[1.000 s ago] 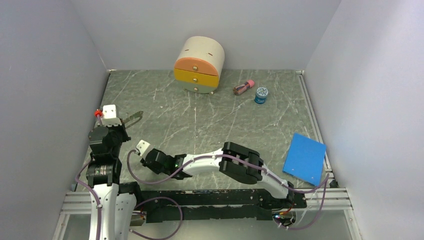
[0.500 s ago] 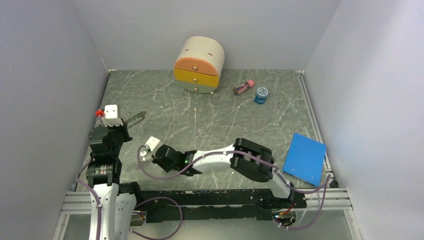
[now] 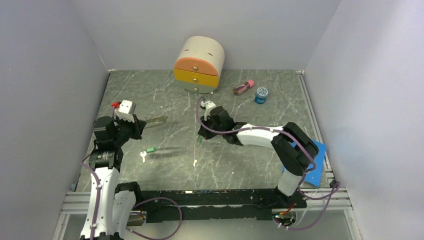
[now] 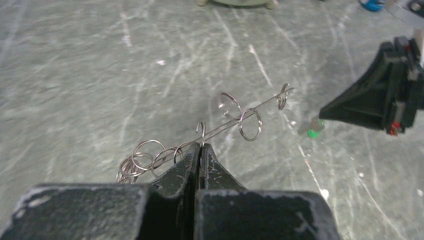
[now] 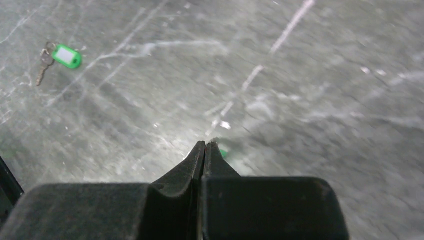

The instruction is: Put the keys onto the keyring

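The left hand point(image 4: 200, 150), fingers pressed together, pinches the keyring point(image 4: 240, 120), its wire pointing toward two o'clock at the right hand point(image 4: 350, 107). That right hand, also pinched shut, carries a green key point(image 4: 314, 131) just beyond the wire's tip. A second key point(image 3: 147, 151) lies on the surface point(image 3: 240, 165) at the left hand's five o'clock.

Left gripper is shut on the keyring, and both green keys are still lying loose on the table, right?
Not both. The left gripper is shut on the keyring, but only one green key lies loose on the table. The right gripper is pinching the other key, as the right wrist view shows.
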Available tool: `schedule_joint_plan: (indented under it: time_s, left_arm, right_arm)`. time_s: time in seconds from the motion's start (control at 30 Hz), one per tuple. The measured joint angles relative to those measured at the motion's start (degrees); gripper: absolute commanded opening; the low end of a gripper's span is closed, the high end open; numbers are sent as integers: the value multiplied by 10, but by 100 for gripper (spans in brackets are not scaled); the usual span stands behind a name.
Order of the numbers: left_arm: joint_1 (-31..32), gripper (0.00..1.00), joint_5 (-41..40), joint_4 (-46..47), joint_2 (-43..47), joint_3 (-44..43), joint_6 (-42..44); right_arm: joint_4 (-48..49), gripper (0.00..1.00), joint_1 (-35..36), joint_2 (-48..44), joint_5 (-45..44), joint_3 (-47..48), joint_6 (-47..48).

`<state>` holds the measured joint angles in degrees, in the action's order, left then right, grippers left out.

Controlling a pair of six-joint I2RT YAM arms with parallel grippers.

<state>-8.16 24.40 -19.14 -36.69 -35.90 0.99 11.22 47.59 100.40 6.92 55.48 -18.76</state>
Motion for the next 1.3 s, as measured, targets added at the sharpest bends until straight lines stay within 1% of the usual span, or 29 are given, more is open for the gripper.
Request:
schedule_joint_plan:
  time_s: [0.1,0.17,0.3,0.37,0.47,0.6,0.67,0.8,0.9,1.0,1.17,1.3]
  left_arm:
    - [3,3,73,25,-31,4,0]
    - [14,3,106,44,-44,10,-2]
    - [74,2,140,69,-66,12,-3]
    - [116,3,141,78,-76,12,-2]
    - [180,3,141,89,-97,12,-1]
    - [263,2,125,115,-141,12,7]
    - [297,3,116,129,-162,12,15]
    - [371,3,90,157,-209,12,45]
    - [413,3,73,161,-229,12,76]
    - [442,3,67,167,-230,12,108]
    - [467,3,77,199,-199,27,156]
    - [475,3,85,211,-173,43,184]
  right_arm:
    - [-12,0,-33,-27,18,-28,-1]
    - [-18,0,-54,-47,30,-43,-1]
    - [-21,0,-111,-111,75,-84,-2]
    - [-22,0,-141,-148,86,-97,-3]
    - [-21,0,-170,-205,77,-110,-1]
    - [-17,0,-171,-278,22,-133,14]
    - [-7,0,-170,-299,5,-148,31]
    - [0,0,-171,-312,16,-170,64]
    - [0,0,-171,-312,50,-176,78]
    - [12,0,-171,-316,110,-188,89]
    - [37,0,-171,-316,244,-201,104]
    - [54,0,-171,-299,346,-197,109]
